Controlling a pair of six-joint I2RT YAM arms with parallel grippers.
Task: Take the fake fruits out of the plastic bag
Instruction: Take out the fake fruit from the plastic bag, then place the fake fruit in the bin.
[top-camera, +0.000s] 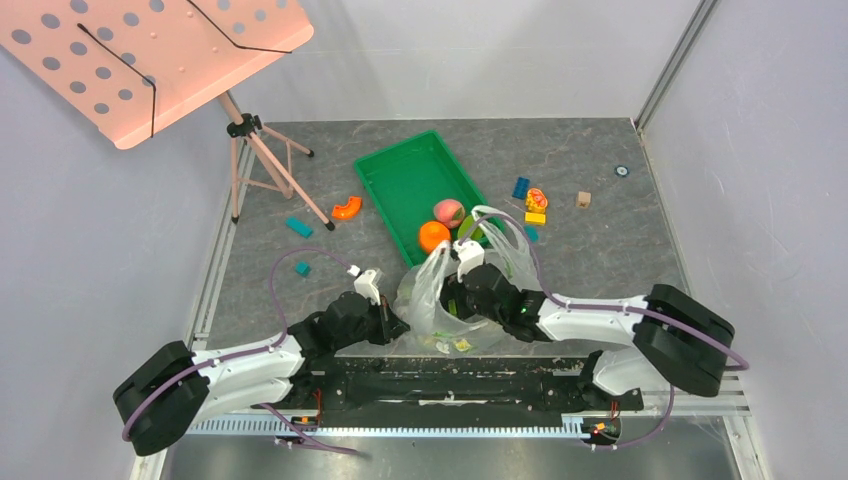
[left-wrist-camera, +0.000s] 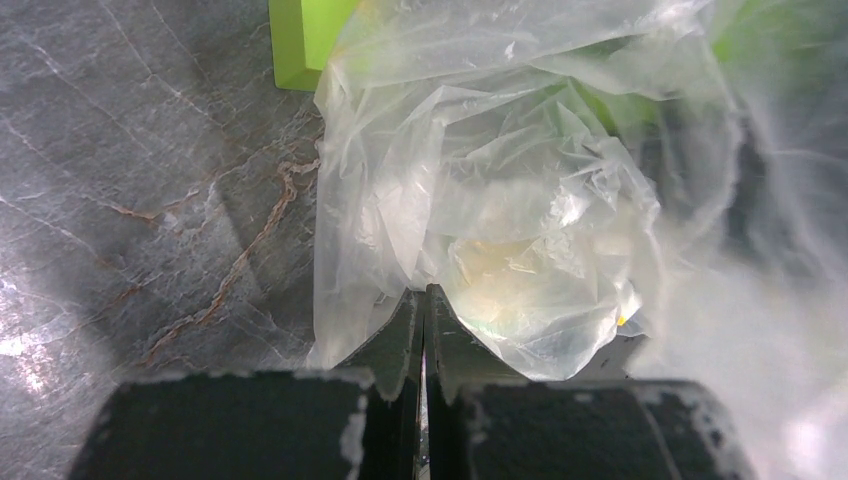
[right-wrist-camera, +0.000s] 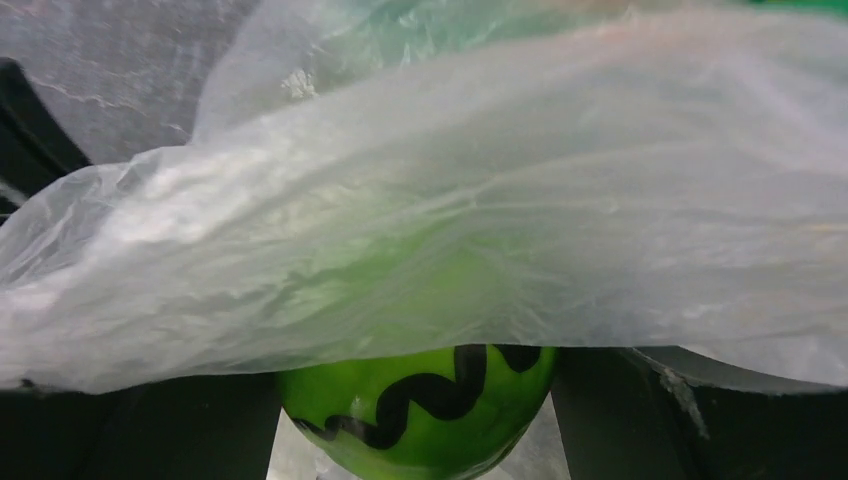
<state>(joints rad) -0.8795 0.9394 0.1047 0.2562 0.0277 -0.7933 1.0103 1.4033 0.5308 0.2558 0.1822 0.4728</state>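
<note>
- Now the step in hand looks to be the pick of the watermelon ball (right-wrist-camera: 400, 440) from inside the plastic bag (top-camera: 425, 295). The right gripper (right-wrist-camera: 417, 395) is thrust in through the bag's mouth with its jaws set wide. The striped ball fills the gap between them and meets a finger on either side, as far as the wrist view shows.
- A fold of bag film drapes over the top of the ball and across both fingers, so the fingertips themselves are hidden.
- The left gripper (left-wrist-camera: 421, 315) is fully closed, pinching a fold of the bag's side wall low down, close to the bench (top-camera: 600, 230).
- The bag lies crumpled between the two grippers at the near edge of the bench, about midway along it. Its loop handles flop toward the green tray (top-camera: 400, 175), whose near corner sits just beside the bag.
- The peach (top-camera: 448, 212) and the orange (top-camera: 434, 236) lie in the near end of that tray, already out of the bag, so I judge the task to be well along.
- The next move, as I read it, calls for a firm squeeze on the ball and a draw back out through the mouth, with the left pinch anchoring the bag.
- The likely snag is the draped film getting caught against the ball and dragging the bag along with it.
</note>
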